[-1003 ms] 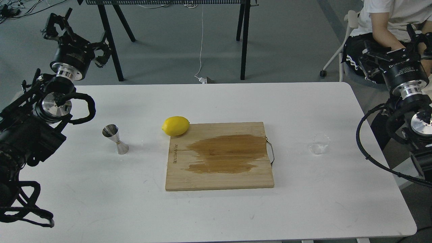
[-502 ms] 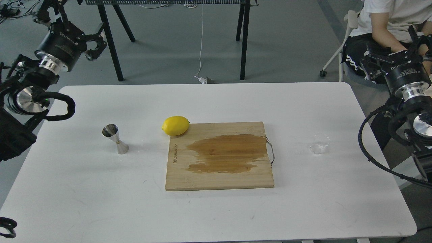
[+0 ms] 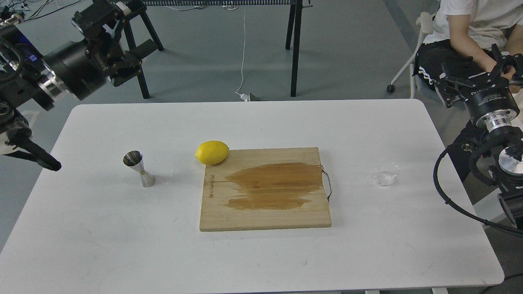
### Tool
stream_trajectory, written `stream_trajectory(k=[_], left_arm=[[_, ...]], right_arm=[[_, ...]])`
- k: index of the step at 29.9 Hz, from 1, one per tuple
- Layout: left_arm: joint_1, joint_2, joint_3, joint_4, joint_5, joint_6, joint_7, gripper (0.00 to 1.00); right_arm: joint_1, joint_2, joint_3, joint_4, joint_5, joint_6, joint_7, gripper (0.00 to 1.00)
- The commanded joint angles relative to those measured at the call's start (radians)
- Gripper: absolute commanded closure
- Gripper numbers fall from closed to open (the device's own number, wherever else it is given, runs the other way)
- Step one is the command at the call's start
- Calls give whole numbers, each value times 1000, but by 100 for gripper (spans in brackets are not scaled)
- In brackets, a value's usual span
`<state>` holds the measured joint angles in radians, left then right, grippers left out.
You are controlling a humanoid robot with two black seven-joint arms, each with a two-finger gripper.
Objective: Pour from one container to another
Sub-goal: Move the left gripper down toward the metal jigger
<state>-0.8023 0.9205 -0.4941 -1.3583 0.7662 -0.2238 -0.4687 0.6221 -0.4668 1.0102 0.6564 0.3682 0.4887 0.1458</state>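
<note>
The small clear glass cup (image 3: 386, 174) stands upright on the right side of the white table (image 3: 261, 261). It is hard to see against the white top, and I cannot tell whether it holds liquid. The steel jigger (image 3: 139, 168) stands upright on the left side. My left gripper (image 3: 128, 30) hangs high beyond the table's back-left corner, far above the jigger, open and holding nothing. My right gripper (image 3: 470, 73) is raised off the table's back-right corner, well behind the glass cup, fingers spread open and holding nothing.
A wooden cutting board (image 3: 265, 190) with a dark wet stain lies mid-table, a metal handle on its right edge. A lemon (image 3: 212, 152) rests at the board's back-left corner. A seated person (image 3: 470, 24) is behind my right gripper. Black trestle legs (image 3: 296, 49) stand behind the table.
My left arm has swung up and to the right, turning its gripper sideways over the back-left corner. The right gripper has shifted slightly. Cup, jigger, lemon and board have not moved.
</note>
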Motion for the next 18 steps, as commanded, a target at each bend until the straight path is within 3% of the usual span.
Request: stream_trajectory(k=[1, 8, 12, 18], left_arm=[[98, 17, 2, -56, 240, 136, -20, 9], [299, 52, 3, -58, 658, 296, -20, 9], [368, 47, 3, 11, 925, 371, -20, 9], [432, 47, 5, 117, 1036, 419, -20, 9]], right_arm=[[-19, 0, -4, 0, 0, 0, 0, 0], [-25, -3, -2, -3, -2, 0, 0, 0], [-27, -3, -4, -3, -2, 0, 0, 0], [-38, -3, -5, 0, -2, 0, 0, 0]])
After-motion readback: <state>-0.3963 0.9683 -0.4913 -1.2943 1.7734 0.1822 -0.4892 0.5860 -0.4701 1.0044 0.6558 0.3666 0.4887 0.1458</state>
